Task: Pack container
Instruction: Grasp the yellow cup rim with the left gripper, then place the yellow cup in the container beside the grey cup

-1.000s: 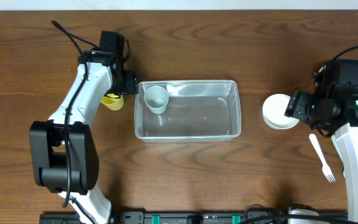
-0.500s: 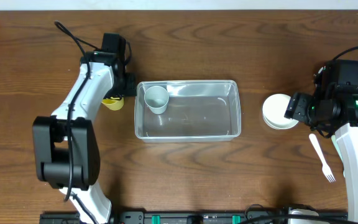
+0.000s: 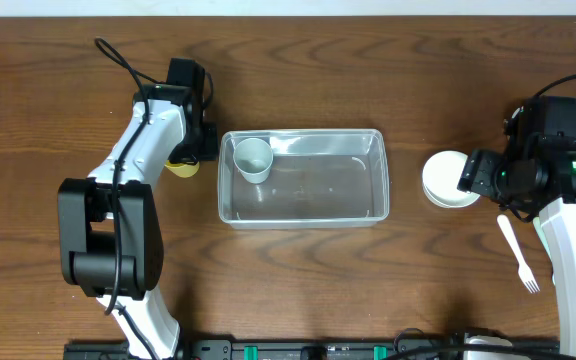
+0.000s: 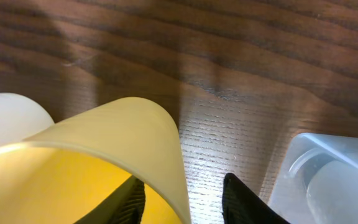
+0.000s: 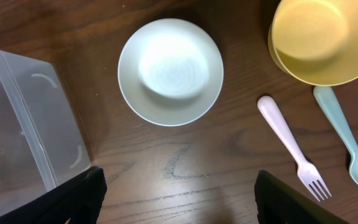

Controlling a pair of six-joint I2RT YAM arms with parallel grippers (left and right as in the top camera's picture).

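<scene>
Since the left gripper (image 4: 184,186) sits right at the yellow cup (image 4: 104,143), the relation that matters is where the container (image 3: 303,131) lies from that cup. In the left wrist view the jaws stand apart, one finger inside the cup's mouth and the other outside its wall. A strip of bare table (image 4: 207,155) shows between the wall and the outer finger, so I judge the cup straddled rather than pinched. A pale rounded thing peeks out behind the cup at the edge of that view; I cannot tell what it is.

From overhead, the container sits just beside the cup at 3 o'clock, at the middle of the table. Its long axis runs from 9 to 3 o'clock. Its 9 o'clock end, nearest the cup, already holds a white cup (image 3: 252,158), and the rest of the floor is bare. A carry toward 3 o'clock would likely need to clear the rim and pass the white cup.

Well apart, beyond the container's 3 o'clock end, the right gripper (image 5: 179,182) hangs with its fingers spread wide, holding nothing, above a white bowl (image 5: 169,71). The left arm is by far the nearer to the yellow cup.
</scene>
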